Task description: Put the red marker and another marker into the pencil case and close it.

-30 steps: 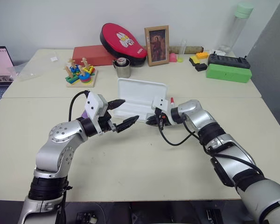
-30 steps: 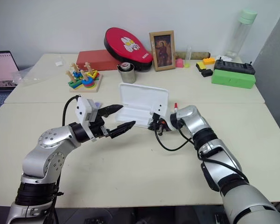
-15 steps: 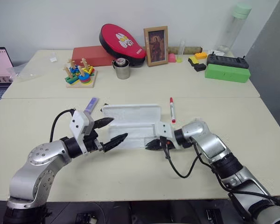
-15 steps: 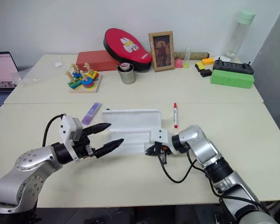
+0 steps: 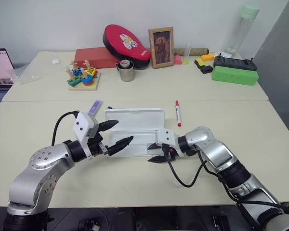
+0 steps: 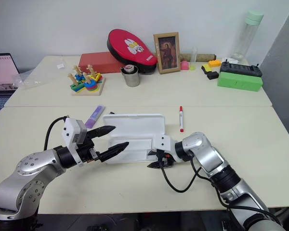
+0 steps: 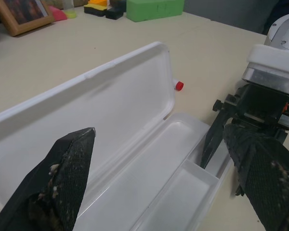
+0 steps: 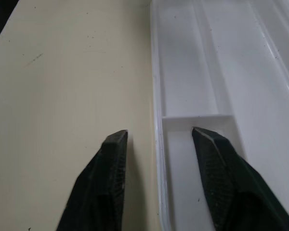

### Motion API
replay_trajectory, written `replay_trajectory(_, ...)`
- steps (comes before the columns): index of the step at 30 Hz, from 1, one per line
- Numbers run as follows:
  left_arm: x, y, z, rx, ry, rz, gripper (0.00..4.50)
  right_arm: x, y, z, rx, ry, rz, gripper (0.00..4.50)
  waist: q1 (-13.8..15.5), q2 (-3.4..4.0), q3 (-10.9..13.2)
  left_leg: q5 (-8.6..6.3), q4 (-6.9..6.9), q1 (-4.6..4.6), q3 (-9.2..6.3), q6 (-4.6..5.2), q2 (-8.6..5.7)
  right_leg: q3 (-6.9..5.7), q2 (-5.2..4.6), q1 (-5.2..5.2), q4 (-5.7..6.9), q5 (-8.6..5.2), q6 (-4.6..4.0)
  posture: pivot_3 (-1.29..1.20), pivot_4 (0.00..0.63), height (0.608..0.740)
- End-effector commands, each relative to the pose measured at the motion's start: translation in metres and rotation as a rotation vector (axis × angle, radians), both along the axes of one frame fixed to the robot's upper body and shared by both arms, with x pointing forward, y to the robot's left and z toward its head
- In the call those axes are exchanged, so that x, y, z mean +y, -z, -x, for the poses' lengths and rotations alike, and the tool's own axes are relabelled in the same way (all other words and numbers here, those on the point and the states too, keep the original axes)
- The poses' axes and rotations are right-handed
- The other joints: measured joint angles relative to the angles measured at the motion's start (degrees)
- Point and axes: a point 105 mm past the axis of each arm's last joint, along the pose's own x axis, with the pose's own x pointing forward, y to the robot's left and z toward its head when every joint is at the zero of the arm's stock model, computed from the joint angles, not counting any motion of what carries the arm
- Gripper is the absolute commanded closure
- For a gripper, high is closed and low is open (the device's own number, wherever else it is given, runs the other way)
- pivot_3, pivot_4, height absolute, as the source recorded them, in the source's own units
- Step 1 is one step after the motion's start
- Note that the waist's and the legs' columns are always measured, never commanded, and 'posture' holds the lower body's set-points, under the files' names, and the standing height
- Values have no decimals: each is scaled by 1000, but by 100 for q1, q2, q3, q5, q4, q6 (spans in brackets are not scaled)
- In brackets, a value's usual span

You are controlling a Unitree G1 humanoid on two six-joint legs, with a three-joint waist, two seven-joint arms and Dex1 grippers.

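Left eye view: cream table [image 5: 135, 192] against a white wall [image 5: 62, 24].

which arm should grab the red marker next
Right, probably. The red marker lies on the table past the pencil case's right end, on the side of the open, empty right gripper. The left gripper hovers at the far end.

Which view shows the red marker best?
The left eye view: the red marker lies in full on the table, right of the open case. The right eye view shows the same; the left wrist view catches one red end past the lid.
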Motion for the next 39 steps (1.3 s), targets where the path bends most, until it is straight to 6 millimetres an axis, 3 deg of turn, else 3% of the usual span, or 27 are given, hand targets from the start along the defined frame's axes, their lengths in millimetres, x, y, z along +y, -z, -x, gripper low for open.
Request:
replay_trajectory(1, -10, -14, 2, -59, 43, -3, 0, -12, -56, 1, -14, 30, -198, 1236, 12, 0, 0, 0, 0, 0, 0, 0, 0, 0, 0, 1, 0, 0, 0, 0, 150, 740)
replay_trajectory(5, -25, -18, 1, -71, 104, 16, 0, -46, -73, -13, -14, 202, -241, 55, 81, -3, -2, 0, 0, -1, 0, 0, 0, -1, 0, 2, -3, 0, 0, 0, 150, 740)
replay_trajectory(8, -48, -20, -2, -77, 188, 50, 0, -87, -67, -45, -33, 501, -223, 55, 175, -4, -2, 0, 1, -1, 1, 0, 0, -1, 0, 1, -4, 0, 0, 0, 150, 740)
replay_trajectory(13, -79, -26, -11, -99, 276, 92, 0, -116, -42, -79, -39, 868, -137, 55, 161, -3, -2, 0, 3, -2, 1, 0, 0, 0, 0, -3, -1, 0, 0, 0, 150, 740)
replay_trajectory(19, -100, -33, -22, -134, 308, 110, 0, -108, -38, -92, 37, 1054, -234, 55, 107, -2, -1, 0, 2, -2, 3, 0, 0, 3, 0, -4, 0, 1, -1, 0, 150, 740)
replay_trajectory(25, -112, -40, -33, -175, 285, 124, 0, -102, -11, -94, 62, 1143, -152, 55, 123, -2, -2, 0, 2, -4, 3, 0, -1, 0, 0, -1, -3, 1, -1, 0, 150, 740)
replay_trajectory(29, -117, -46, -40, -225, 232, 117, 0, -101, -4, -93, 27, 1140, -95, 764, 124, -2, -2, 0, 2, -4, 2, 0, -1, 0, 0, -1, -2, 1, -1, 0, 150, 740)
replay_trajectory(32, -115, -44, -49, -241, 171, 84, 0, -105, -2, -95, 1, 1145, -67, 1667, 123, -2, -3, 0, 2, -3, 2, 0, -1, 0, 0, -1, -2, 1, 0, 0, 150, 740)
replay_trajectory(39, -117, -47, -55, -259, 136, 92, 0, -108, -1, -98, -21, 1141, -48, 3273, 122, -2, -3, 0, 3, -2, 1, 0, -1, 0, 0, 2, -2, 1, 0, 0, 150, 740)
